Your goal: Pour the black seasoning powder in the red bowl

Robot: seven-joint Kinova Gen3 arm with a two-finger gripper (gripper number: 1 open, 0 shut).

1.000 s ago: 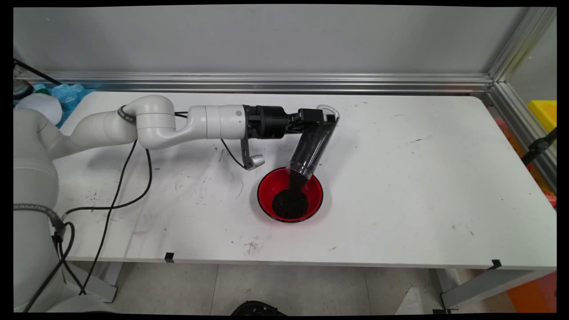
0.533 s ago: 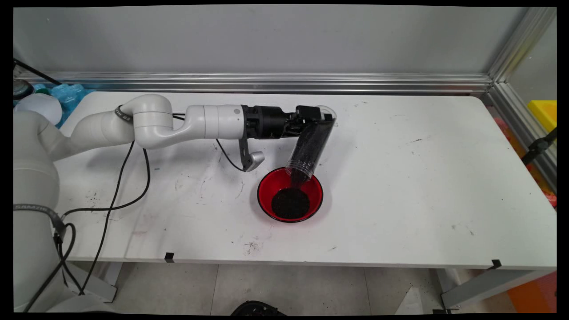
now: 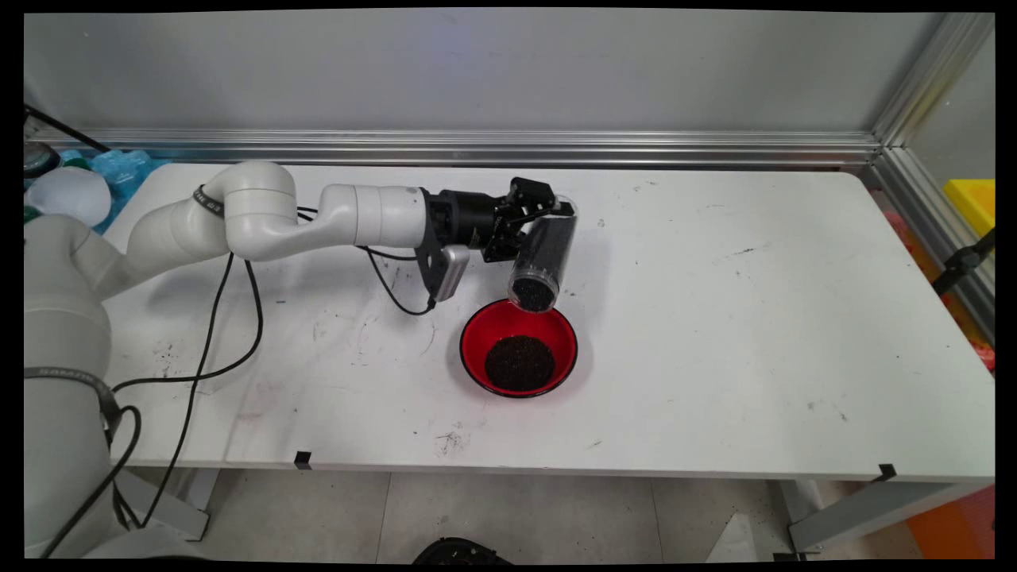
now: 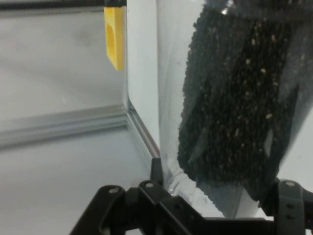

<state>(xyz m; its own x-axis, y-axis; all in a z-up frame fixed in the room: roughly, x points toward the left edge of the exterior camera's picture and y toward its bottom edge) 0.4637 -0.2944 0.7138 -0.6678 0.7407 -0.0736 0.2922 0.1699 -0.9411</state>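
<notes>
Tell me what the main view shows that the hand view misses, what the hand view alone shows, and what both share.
Only the main view shows the red bowl on the white table, a heap of dark grains in it, and the white arm with its hanging cables. Only the hand view shows pale specks among the grains. Both show the tool shut on the clear cup, held about level above the bowl's far rim, with dark grains inside, and a yellow block beside the wall.
</notes>
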